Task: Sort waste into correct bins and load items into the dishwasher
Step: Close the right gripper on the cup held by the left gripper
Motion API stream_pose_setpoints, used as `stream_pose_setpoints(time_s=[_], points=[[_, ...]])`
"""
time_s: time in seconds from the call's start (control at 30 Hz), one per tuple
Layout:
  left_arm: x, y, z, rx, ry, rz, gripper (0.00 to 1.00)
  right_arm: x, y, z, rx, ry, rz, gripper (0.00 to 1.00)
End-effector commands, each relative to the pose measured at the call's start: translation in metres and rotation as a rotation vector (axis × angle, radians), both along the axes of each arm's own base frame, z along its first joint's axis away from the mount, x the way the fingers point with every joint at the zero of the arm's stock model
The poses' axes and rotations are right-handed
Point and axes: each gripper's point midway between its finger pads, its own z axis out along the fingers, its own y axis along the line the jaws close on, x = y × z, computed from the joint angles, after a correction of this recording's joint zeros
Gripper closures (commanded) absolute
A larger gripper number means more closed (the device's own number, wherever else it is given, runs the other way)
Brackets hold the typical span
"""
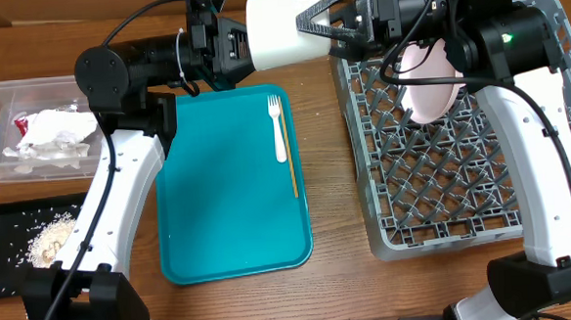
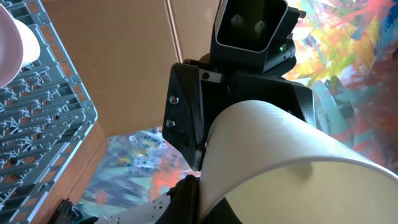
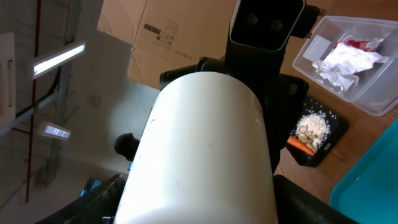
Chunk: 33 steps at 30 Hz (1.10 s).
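While the left pincer (image 1: 243, 47) clamps the raised cup (image 1: 284, 31), the right pincer (image 1: 329, 25) straddles it, unclenched.

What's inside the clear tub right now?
The clear tub holds crumpled white napkins and a small red wrapper beside them. Whatever lies under the napkins is covered.

- My overhead camera looks straight down from well above and takes in the whole table (image 1: 331, 275).
- My left wrist camera sits right up against the white cup (image 2: 280, 162), facing the right arm (image 2: 249, 37). The dish rack (image 2: 43, 124) shows at its left edge.
- My right wrist camera, equally close to the cup, faces the opposite way, toward the clear tub (image 3: 367, 93) and black tray (image 3: 329, 121).
- All three views share the cup.
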Motion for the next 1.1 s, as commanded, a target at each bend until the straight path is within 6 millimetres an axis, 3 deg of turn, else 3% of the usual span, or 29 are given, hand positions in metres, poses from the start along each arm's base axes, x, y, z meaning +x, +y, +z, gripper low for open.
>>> stream_pose_setpoints(time_s=[0.0, 0.23, 0.53, 0.77, 0.9, 1.07], points=[[0.01, 0.007, -0.001, -0.006, 0.025, 0.028, 0.96, -0.023, 0.005, 0.011, 0.028, -0.028, 0.092, 0.25], [0.009, 0.007, -0.002, 0.0, 0.024, 0.021, 0.96, -0.022, 0.006, 0.011, 0.026, -0.033, 0.082, 0.27], [0.008, 0.007, -0.003, 0.004, 0.024, 0.015, 0.96, -0.02, 0.006, 0.011, 0.023, -0.038, 0.071, 0.35], [0.004, 0.005, -0.006, 0.021, 0.022, -0.007, 0.73, -0.017, 0.006, 0.012, 0.025, -0.059, 0.058, 0.39], [0.003, 0.005, -0.006, 0.024, 0.021, -0.011, 0.5, -0.014, 0.005, 0.012, 0.023, -0.06, 0.047, 0.43], [0.006, 0.005, -0.013, 0.041, 0.011, -0.014, 0.44, 0.01, -0.017, 0.01, 0.007, -0.059, -0.065, 0.44]])
